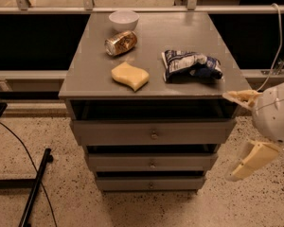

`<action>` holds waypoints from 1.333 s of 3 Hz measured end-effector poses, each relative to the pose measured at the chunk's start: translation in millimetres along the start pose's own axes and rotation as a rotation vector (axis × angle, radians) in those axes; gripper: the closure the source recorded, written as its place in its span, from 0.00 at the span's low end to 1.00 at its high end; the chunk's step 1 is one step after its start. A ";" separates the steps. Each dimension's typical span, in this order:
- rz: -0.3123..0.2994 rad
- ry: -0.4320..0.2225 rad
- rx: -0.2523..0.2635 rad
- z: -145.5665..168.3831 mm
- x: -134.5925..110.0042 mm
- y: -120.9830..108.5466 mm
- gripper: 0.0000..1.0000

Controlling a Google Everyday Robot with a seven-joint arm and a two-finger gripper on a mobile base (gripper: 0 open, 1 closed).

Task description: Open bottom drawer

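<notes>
The gripper (233, 136) hangs at the right edge of the scene, just off the right front corner of the grey cabinet (85, 86). Its two pale fingers (252, 159) are spread wide, one above the other, and hold nothing. The bottom drawer (132, 183) lies down and to the left of the gripper, lowest of three grey fronts, with its small knob (150, 185) well apart from the fingers. On the cabinet top, up and to the left of the gripper, sit a blue-and-white snack bag (191, 65) nearest it, then a yellow sponge (129, 75), a can on its side (120, 42) and a white bowl (123, 19) farthest off. A speckled floor (132, 212) spreads below, and a black cable (19, 145) trails far to the left.
</notes>
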State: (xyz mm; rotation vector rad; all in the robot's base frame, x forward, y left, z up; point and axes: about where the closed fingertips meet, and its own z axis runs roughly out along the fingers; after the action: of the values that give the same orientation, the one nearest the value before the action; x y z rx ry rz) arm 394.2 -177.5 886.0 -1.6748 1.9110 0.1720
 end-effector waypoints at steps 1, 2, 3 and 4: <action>-0.061 -0.012 -0.031 30.4 -1.5 15.6 0.00; -0.122 -0.009 -0.007 39.7 0.0 13.3 0.00; -0.122 -0.009 -0.007 39.7 0.0 13.3 0.00; -0.141 0.004 0.015 56.2 6.2 13.9 0.00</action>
State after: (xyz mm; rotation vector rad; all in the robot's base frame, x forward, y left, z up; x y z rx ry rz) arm 400.0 -154.2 833.0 -1.7932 1.7847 0.0988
